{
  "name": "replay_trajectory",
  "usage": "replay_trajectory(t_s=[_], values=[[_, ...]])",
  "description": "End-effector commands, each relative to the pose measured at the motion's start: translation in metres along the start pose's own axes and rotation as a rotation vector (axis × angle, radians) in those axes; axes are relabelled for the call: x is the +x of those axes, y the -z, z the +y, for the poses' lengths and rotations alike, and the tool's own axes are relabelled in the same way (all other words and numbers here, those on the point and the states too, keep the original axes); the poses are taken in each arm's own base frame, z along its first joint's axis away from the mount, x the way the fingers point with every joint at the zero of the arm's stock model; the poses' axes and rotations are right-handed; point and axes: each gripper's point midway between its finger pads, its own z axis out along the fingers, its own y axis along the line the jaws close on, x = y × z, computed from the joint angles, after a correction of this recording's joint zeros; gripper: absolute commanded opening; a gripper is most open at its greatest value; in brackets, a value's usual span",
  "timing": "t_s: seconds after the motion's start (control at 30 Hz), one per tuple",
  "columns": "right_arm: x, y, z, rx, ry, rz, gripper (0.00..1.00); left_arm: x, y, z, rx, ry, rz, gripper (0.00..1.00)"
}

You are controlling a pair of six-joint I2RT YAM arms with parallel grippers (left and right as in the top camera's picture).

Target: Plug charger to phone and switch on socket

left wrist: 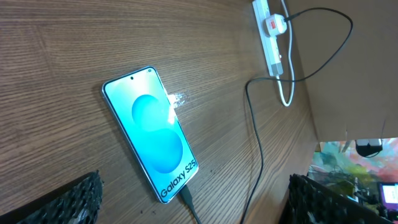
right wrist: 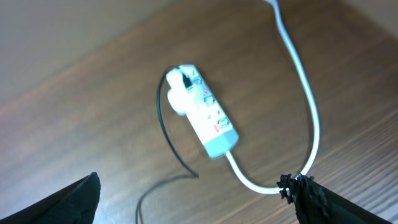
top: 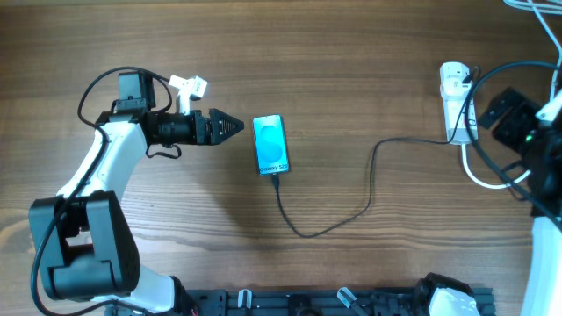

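Wooden table [top: 351, 53]. Left gripper [top: 235, 125], fingers spread, sits just beside the lit Galaxy S25 phone [top: 270, 145], not touching it. Right gripper [right wrist: 191, 183], fingers spread, hangs near the socket [top: 456, 104]. Charger [top: 351, 211] runs from the phone's text end to the socket.

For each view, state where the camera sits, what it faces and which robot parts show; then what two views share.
Overhead: above the table, facing down; left arm and right arm show.
Left wrist: on the left arm, facing the phone; left fingertips show.
Right wrist: on the right arm, facing the socket; right fingertips show.
Shared: both wrist views show socket and charger.
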Motion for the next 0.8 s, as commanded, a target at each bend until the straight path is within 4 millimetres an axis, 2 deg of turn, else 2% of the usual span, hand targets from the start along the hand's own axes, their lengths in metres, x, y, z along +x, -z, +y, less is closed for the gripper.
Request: replay_trajectory(t_s=[0.0,0.17,0.27,0.37,0.53,0.77], values=[[0.050,-0.020,-0.008,0.017,0.006,0.108,1.00,-0.001,0.002,-0.002,0.001,-0.008,-0.006,1.00],[0.129,-0.058,-0.028,0.046,0.010,0.212,1.00,-0.001,0.002,-0.002,0.001,-0.008,-0.006,1.00],[0.192,-0.078,-0.045,0.069,0.012,0.298,1.00,-0.001,0.002,-0.002,0.001,-0.008,-0.006,1.00],[0.257,-0.085,-0.063,0.108,0.014,0.435,1.00,-0.001,0.002,-0.002,0.001,-0.008,-0.006,1.00],[0.295,-0.100,-0.072,0.123,-0.033,0.461,1.00,-0.001,0.002,-0.002,0.001,-0.008,-0.006,1.00],[0.303,-0.109,-0.081,0.158,-0.023,0.424,1.00,-0.001,0.002,-0.002,0.001,-0.008,-0.006,1.00]])
